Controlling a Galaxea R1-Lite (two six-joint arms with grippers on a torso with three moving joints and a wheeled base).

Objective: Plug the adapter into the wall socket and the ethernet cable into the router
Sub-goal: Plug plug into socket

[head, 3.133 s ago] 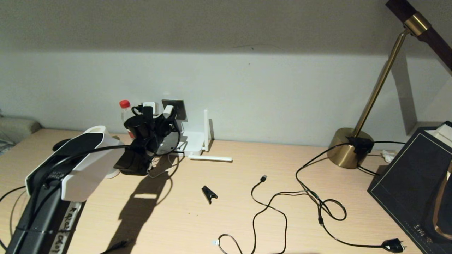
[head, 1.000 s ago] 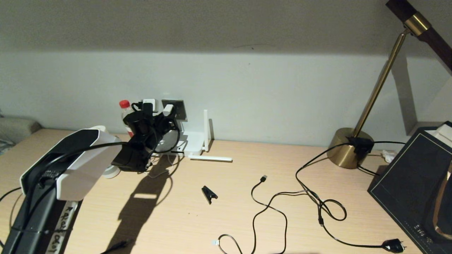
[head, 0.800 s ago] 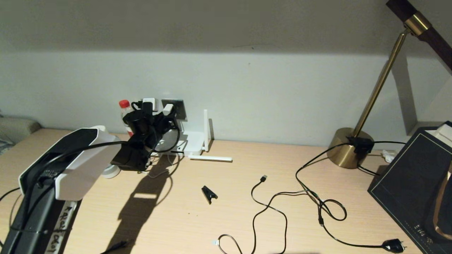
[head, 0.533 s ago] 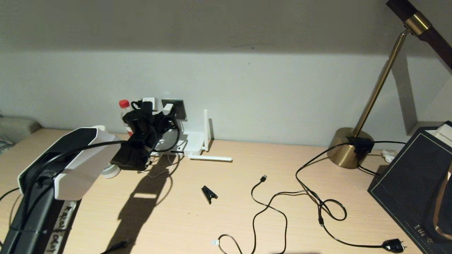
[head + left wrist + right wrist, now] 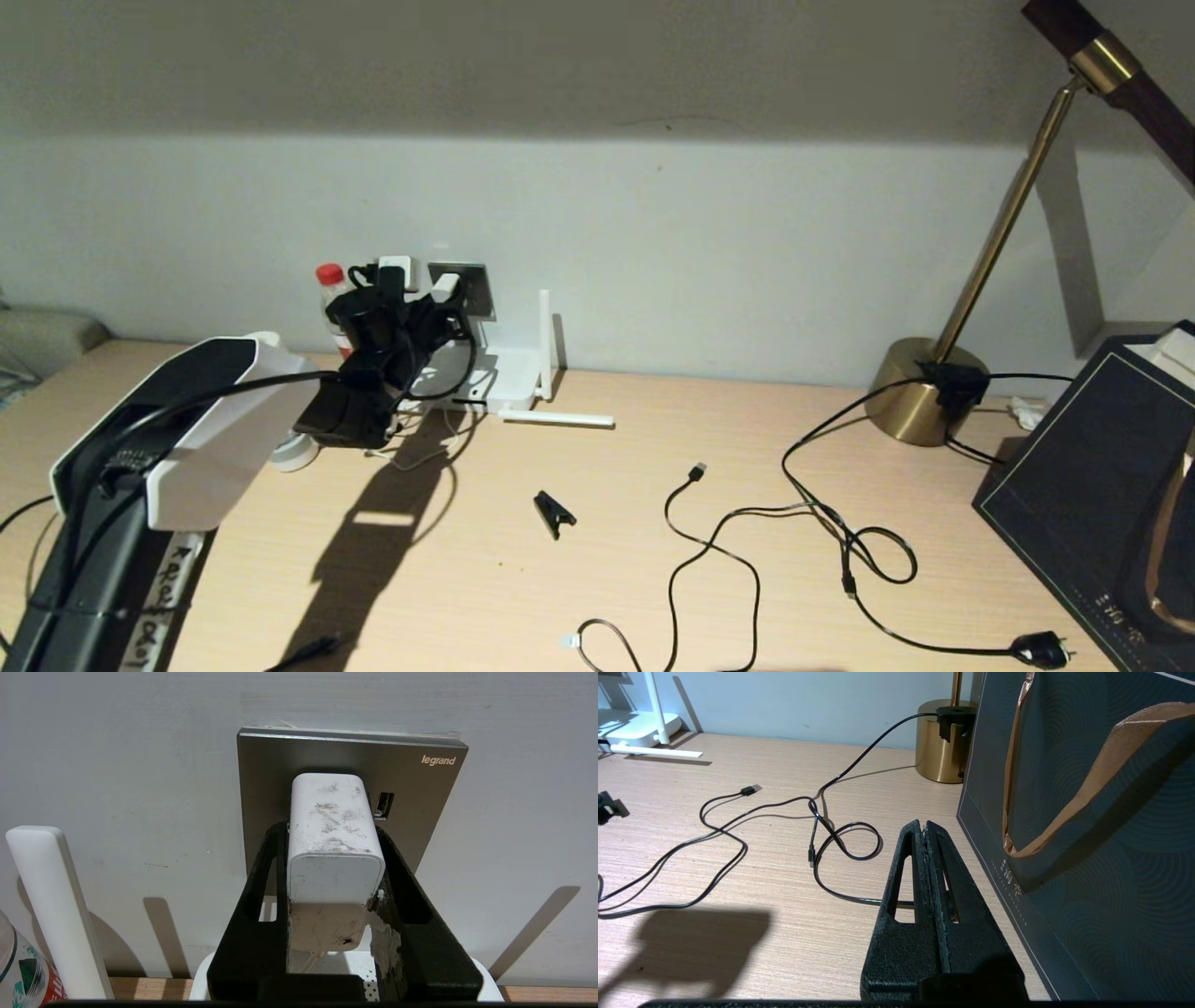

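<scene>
The left claw [image 5: 332, 835] grips the white adapter [image 5: 332, 840] by its sides and holds it against the grey Legrand wall socket [image 5: 420, 793], the adapter's far end at the faceplate. The white router [image 5: 509, 378] sits on the tabletop [image 5: 560, 579] just below the wall socket, one antenna upright. The right claw [image 5: 926, 828], fingers pressed together on nothing, hangs well apart from the wall socket, beside a dark paper bag [image 5: 1087, 812].

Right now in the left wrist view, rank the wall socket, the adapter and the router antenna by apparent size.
1. Wall socket, largest.
2. Adapter, in the left claw.
3. Router antenna, smallest.
</scene>
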